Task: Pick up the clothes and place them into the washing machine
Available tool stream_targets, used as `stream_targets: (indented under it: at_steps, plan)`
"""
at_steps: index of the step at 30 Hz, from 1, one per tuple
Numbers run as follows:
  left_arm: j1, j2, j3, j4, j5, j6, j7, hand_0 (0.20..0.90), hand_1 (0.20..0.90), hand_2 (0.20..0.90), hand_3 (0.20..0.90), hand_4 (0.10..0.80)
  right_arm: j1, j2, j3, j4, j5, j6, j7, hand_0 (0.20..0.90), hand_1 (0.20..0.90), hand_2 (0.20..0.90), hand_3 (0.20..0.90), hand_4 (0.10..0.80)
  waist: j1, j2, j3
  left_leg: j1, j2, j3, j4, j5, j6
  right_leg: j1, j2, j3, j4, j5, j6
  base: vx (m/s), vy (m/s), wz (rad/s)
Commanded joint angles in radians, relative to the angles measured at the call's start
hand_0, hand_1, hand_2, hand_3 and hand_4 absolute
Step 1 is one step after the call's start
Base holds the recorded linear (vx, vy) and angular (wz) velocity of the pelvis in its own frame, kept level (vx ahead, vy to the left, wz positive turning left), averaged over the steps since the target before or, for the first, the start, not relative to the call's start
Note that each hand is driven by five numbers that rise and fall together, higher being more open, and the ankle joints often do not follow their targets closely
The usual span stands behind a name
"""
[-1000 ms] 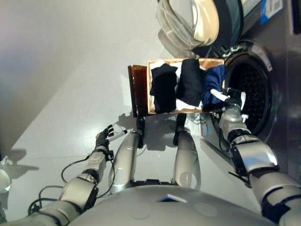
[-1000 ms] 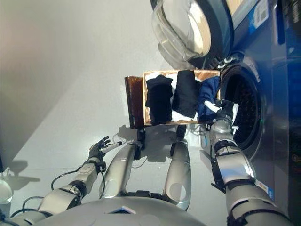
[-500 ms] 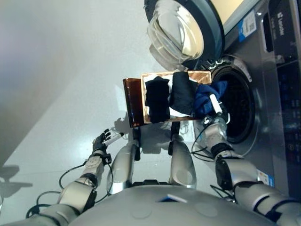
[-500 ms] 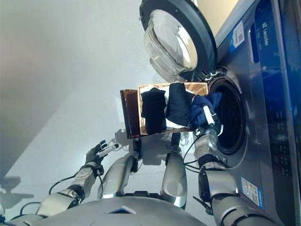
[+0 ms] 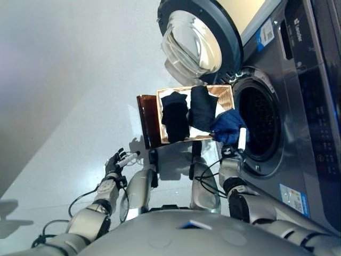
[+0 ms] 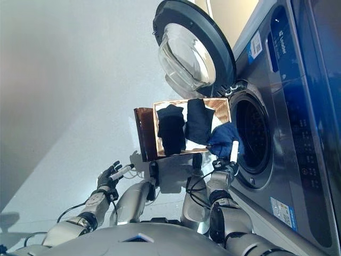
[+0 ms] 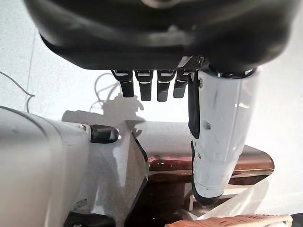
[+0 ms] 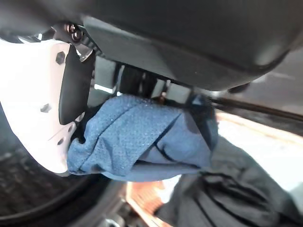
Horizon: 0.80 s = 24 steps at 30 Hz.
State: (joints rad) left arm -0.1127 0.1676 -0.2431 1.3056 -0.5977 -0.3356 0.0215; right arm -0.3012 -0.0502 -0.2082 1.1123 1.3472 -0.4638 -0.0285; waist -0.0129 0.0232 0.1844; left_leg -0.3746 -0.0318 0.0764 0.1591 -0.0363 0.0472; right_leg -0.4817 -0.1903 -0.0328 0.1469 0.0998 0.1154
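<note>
A woven basket [image 5: 226, 92] stands on a brown stool in front of the washing machine [image 5: 298, 106]. Two dark garments [image 5: 176, 114] lie in the basket. My right hand [image 5: 238, 143] is shut on a blue garment [image 5: 227, 126], lifted off the basket's right end, close to the drum opening [image 5: 258, 120]. In the right wrist view the blue garment [image 8: 142, 142] is bunched between the white-covered thumb [image 8: 40, 109] and the fingers. My left hand [image 5: 118, 160] hangs low at the left, open, holding nothing.
The washer's round glass door [image 5: 193, 42] is swung open above the basket. A control panel [image 5: 322, 112] lies on the machine's right side. Pale floor [image 5: 64, 80] spreads to the left.
The right hand has lifted the blue garment off the basket and drawn it back beside the drum opening. The camera has shifted, showing more of the machine. The left hand has stayed put.
</note>
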Motion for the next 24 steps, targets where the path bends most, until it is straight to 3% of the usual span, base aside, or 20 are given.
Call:
stream_targets:
  at_steps: [1,7,16,23,24]
  plan:
    - [-0.012,-0.004,0.002,0.033,-0.022,-0.055,0.015,0.9,0.9,0.9,0.9,0.8,-0.062,-0.058,-0.042,-0.104,-0.019,-0.093,-0.029,0.2,0.2,0.2,0.2,0.3,0.005,0.034,0.036,-0.002,0.007,-0.016,0.033,-0.035,-0.071,0.029,0.002,0.005,0.032,-0.041,-0.008,0.0,0.0,0.0]
    - [-0.015,-0.001,-0.012,0.034,-0.007,-0.055,0.021,0.9,0.9,0.9,0.9,0.8,-0.122,-0.108,-0.056,-0.061,-0.049,-0.105,-0.077,0.2,0.2,0.2,0.2,0.3,0.012,0.041,0.039,-0.04,0.011,-0.013,0.073,-0.051,-0.072,-0.005,0.004,0.012,0.062,-0.054,-0.012,-0.01,-0.005,-0.01]
    - [-0.013,0.008,-0.067,-0.012,0.008,-0.057,0.029,0.9,0.9,0.9,0.9,0.8,-0.285,-0.197,-0.169,-0.06,0.034,-0.216,-0.174,0.2,0.2,0.2,0.2,0.3,0.024,0.074,0.064,-0.215,0.031,-0.02,0.321,-0.136,-0.08,-0.158,0.023,0.027,0.292,-0.153,-0.041,-0.06,-0.035,0.04]
    - [-0.007,0.007,-0.081,-0.009,0.032,-0.049,0.031,0.9,0.9,0.9,0.9,0.8,-0.336,-0.271,-0.149,-0.004,-0.016,-0.195,-0.212,0.2,0.2,0.2,0.2,0.3,0.032,0.091,0.062,-0.305,0.044,-0.021,0.429,-0.174,-0.079,-0.25,0.025,0.039,0.397,-0.19,-0.054,-0.03,-0.019,0.01]
    - [-0.005,0.011,-0.084,-0.016,0.037,-0.048,0.029,0.9,0.9,0.9,0.9,0.8,-0.353,-0.286,-0.139,0.005,-0.024,-0.192,-0.218,0.2,0.2,0.2,0.2,0.3,0.038,0.1,0.06,-0.315,0.049,-0.024,0.446,-0.203,-0.081,-0.267,0.03,0.049,0.427,-0.221,-0.053,0.055,0.0,-0.04]
